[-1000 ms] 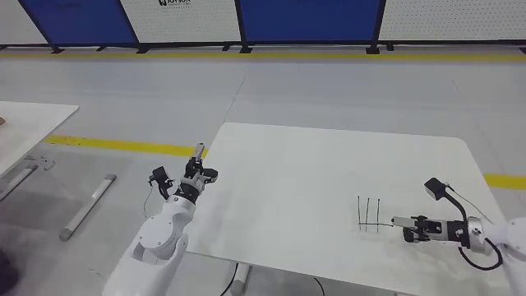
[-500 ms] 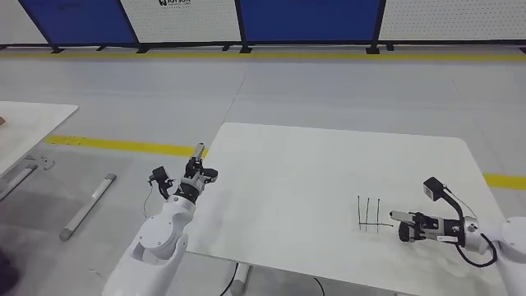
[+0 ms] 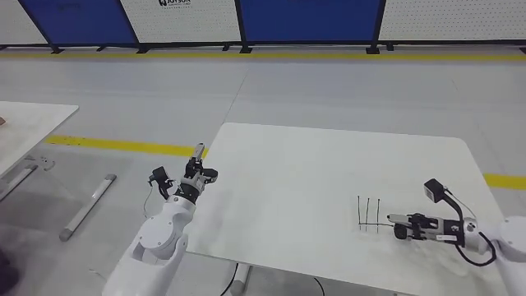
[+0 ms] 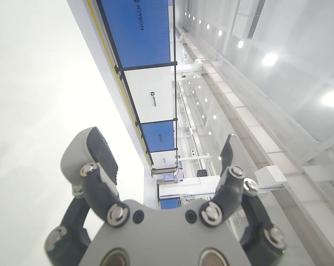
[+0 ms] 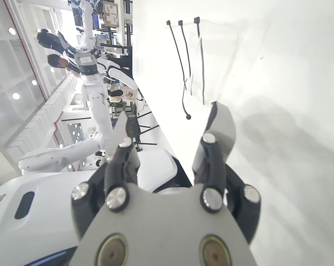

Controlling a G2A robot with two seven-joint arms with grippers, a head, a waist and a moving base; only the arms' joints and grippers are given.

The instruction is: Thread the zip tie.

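Note:
Several thin black zip ties (image 3: pixel 368 208) lie on the white table (image 3: pixel 312 181) near its front right. Three lie side by side (image 5: pixel 187 53), and one more (image 5: pixel 183 98) crosses their tail ends, its head nearest the table's edge. My right gripper (image 3: pixel 393 223) is low over the table just right of the ties. It is open (image 5: pixel 168 114) with nothing between its fingers, and one fingertip (image 5: pixel 215 112) is close to the tail ends. My left gripper (image 3: pixel 199 148) is at the table's left edge, open (image 4: pixel 162 139), holding nothing and pointing out toward the room.
Bare white tabletop (image 5: pixel 280 56) spreads beyond the ties. The table's front edge (image 3: pixel 345 261) runs close to the right gripper. Another white table (image 3: pixel 33 127) stands on the left across a gap of floor. Blue and white partition panels (image 3: pixel 312 4) line the back.
My right gripper has slid left along the table, closer to the tail ends of the zip ties. The left arm and the ties have not moved.

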